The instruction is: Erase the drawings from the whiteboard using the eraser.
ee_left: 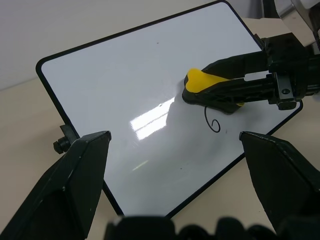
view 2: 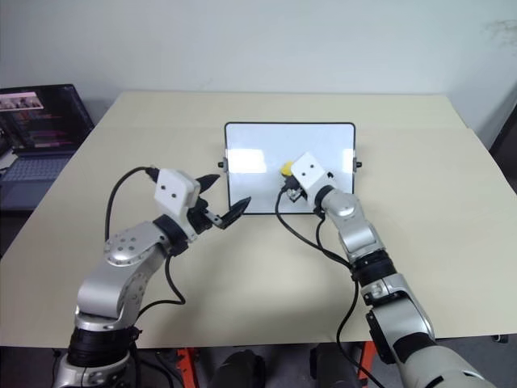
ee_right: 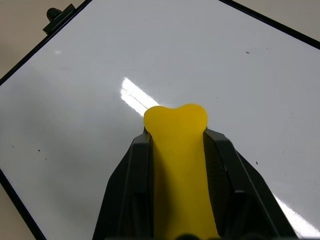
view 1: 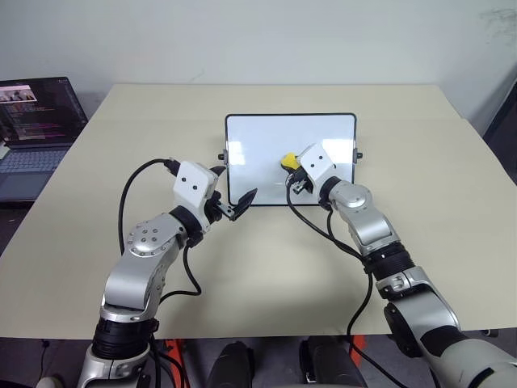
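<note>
eraser underside hidden on whiteboard | one drawing visible

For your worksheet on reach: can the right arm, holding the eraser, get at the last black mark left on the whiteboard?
Probably yes. The right gripper holds the eraser on the whiteboard, right beside the mark, with nothing between them.

head pair overhead, wrist cameras near whiteboard (shared)

laptop cut off at edge
</note>
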### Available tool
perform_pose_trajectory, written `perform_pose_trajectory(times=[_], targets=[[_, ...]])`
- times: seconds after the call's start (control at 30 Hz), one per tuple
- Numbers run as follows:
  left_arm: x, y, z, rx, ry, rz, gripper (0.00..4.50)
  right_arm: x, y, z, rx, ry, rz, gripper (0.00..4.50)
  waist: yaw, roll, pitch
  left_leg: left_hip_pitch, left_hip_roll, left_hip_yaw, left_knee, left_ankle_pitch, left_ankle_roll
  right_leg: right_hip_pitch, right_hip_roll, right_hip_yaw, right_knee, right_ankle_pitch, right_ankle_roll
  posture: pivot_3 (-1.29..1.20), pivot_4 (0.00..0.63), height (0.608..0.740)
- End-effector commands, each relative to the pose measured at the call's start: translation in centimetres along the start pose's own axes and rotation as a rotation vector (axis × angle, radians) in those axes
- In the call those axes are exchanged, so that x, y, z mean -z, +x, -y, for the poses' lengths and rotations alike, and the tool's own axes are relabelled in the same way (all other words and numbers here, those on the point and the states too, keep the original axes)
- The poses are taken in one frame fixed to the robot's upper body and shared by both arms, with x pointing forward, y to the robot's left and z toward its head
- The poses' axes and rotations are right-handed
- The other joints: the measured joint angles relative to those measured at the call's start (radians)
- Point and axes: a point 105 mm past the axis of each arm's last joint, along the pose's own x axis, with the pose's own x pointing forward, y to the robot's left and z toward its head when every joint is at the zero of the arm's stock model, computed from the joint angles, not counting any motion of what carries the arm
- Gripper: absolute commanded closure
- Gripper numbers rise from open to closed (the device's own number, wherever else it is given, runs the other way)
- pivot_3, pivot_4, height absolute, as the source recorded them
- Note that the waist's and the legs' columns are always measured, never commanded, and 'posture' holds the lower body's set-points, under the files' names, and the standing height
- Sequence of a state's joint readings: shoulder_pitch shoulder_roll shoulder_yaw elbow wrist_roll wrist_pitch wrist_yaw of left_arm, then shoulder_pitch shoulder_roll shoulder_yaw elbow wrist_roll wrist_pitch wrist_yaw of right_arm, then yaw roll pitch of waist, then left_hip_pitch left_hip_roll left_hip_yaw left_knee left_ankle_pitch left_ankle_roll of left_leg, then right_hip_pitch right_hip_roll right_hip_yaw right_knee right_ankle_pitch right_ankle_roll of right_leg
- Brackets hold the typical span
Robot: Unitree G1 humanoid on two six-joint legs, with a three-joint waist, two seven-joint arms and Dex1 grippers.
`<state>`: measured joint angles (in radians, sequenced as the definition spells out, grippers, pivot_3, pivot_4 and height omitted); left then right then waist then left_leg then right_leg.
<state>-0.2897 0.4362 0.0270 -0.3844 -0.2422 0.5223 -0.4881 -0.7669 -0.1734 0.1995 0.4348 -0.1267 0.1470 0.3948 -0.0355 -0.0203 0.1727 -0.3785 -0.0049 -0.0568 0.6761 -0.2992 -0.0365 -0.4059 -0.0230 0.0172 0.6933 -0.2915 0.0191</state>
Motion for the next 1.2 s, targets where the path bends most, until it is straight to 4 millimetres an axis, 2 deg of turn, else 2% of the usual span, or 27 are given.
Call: perform_pose_trajectory(times=[0.03,0.23,0.43,0.57,0.73,0.93,1.2], targets=[[-1.5,-0.1,-0.4,-0.01,0.026,0.047,0.0,-0.5,0.0,0.3,0.0,0.004,0.001,3.4,0.0,0.0,0.0,0.0,0.0,0.0,0.0,0.0,0.0,0.0,0.0,0.0,0.0,0.0,0.0,0.0,0.15,0.74],[-1.4,0.3,-0.2,0.011,0.028,0.047,0.0,-3.8,-0.6,2.1,0.033,0.027,0.071,3.4,0.003,0.0,0.0,-0.001,0.0,-0.001,0.0,0.0,0.0,0.0,0.0,0.0,-0.001,0.0,0.0,0.0,0.15,0.74],[-1.5,0.7,-0.2,0.031,0.028,0.052,0.0,-5.2,-2.2,3.4,0.027,0.079,0.069,3.4,0.005,0.0,0.0,-0.003,0.0,-0.001,-0.001,0.0,0.0,-0.001,0.0,-0.001,-0.005,0.0,0.0,0.0,0.15,0.74],[-1.5,1.1,0.1,0.055,0.026,0.054,0.0,-4.9,-3.5,3.1,-0.018,0.132,0.031,3.4,0.006,0.0,0.0,-0.004,0.0,-0.002,-0.001,0.0,0.0,-0.001,0.0,-0.001,-0.006,0.0,0.0,0.0,0.15,0.74],[-1.4,1.2,0.3,0.075,0.021,0.05,0.0,-2.9,-5.0,2.4,-0.031,0.187,-0.05,3.4,0.005,0.0,0.0,-0.004,0.0,-0.002,-0.002,0.0,0.0,-0.001,0.0,-0.001,-0.006,0.0,0.0,0.0,0.15,0.74],[-1.4,1.4,0.6,0.099,0.02,0.047,0.0,-2.0,-5.4,1.3,-0.043,0.217,-0.086,3.4,0.004,0.0,0.0,-0.004,0.0,-0.001,-0.002,0.0,0.0,-0.001,0.0,-0.001,-0.005,0.0,0.0,0.0,0.15,0.74],[-1.5,1.4,0.5,0.11,0.024,0.044,0.0,-1.3,-5.4,1.3,-0.037,0.217,-0.107,3.4,0.004,0.0,0.0,-0.004,0.0,-0.002,-0.001,0.0,0.0,-0.001,0.0,-0.001,-0.006,0.0,0.0,0.0,0.15,0.74]])
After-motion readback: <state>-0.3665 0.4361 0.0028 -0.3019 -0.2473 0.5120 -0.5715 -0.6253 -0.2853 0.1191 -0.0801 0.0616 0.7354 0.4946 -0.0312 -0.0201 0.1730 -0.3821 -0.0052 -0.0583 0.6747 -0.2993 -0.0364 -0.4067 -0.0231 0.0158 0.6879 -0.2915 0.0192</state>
